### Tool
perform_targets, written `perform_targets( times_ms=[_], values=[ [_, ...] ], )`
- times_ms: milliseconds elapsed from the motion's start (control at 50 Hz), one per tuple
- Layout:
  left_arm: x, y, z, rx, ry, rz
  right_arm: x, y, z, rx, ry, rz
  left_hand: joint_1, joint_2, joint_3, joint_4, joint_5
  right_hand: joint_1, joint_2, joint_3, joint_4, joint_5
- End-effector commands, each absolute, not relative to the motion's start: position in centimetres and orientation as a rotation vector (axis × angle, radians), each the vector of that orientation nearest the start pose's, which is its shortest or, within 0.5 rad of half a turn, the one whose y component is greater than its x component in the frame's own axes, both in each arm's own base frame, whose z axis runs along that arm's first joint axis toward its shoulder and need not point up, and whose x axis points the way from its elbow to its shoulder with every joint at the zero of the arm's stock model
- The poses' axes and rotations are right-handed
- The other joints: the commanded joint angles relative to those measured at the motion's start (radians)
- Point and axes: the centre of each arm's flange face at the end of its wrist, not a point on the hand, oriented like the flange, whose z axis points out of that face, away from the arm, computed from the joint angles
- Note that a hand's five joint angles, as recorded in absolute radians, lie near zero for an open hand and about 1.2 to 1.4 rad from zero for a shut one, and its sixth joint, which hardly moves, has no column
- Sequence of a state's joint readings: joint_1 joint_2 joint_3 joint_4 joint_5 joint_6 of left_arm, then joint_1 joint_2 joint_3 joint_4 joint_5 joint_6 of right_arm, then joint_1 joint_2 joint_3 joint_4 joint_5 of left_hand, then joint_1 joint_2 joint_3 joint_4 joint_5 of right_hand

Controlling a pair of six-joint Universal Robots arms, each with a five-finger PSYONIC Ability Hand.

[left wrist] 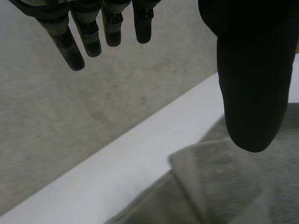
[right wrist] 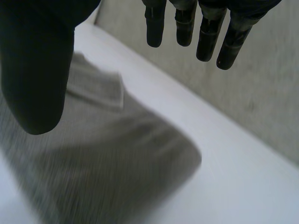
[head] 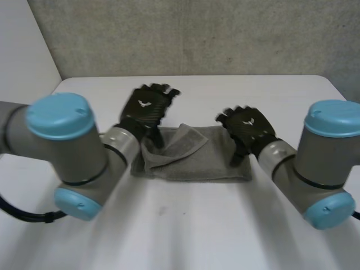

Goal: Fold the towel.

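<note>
A grey towel lies folded into a long band in the middle of the white table, with one corner flap turned over near its left end. My left hand hovers above the towel's left end, fingers straight and spread, thumb apart, holding nothing. The towel's turned flap lies under that thumb. Over the right end of the band is my right hand, fingers straight and thumb wide of them, with the towel below the palm and nothing in its grasp.
A grey wall rises just behind the table's far edge. Both arms' big elbow joints stand over the table's near half, at either side of the towel.
</note>
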State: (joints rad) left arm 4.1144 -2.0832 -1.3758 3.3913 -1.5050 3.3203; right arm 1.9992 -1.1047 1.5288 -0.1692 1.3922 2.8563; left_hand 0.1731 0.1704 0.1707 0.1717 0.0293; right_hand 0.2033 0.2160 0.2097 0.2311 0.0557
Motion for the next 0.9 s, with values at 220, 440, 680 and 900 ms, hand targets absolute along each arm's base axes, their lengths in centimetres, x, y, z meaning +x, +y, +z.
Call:
perform_targets(
  times_ms=[220, 440, 680, 900],
  values=[
    [-36.9, -28.6, 14.0, 1.076, 2.438, -2.183, 26.6, -27.3, 14.0, -0.988, 2.210, -1.716, 0.061, 0.064, 0.063, 0.062, 0.030, 0.404, 0.391, 0.397, 0.376, 0.377],
    [-30.8, -34.6, 14.8, 0.600, 2.311, -2.070, 26.7, -27.8, 12.9, -1.094, 2.207, -1.756, 0.058, 0.061, 0.060, 0.059, 0.027, 0.920, 0.907, 0.914, 0.892, 0.893],
    [-30.3, -32.0, 16.3, 0.624, 2.335, -2.059, 26.4, -27.9, 13.1, -1.133, 2.216, -1.792, 0.040, 0.043, 0.043, 0.042, 0.010, 1.193, 1.180, 1.187, 1.165, 1.166],
    [-28.9, -27.5, 19.1, 0.713, 2.355, -2.092, 24.7, -27.8, 15.5, -1.479, 2.274, -1.968, 0.023, 0.025, 0.025, 0.024, -0.008, 1.193, 1.180, 1.187, 1.165, 1.166]
  ],
)
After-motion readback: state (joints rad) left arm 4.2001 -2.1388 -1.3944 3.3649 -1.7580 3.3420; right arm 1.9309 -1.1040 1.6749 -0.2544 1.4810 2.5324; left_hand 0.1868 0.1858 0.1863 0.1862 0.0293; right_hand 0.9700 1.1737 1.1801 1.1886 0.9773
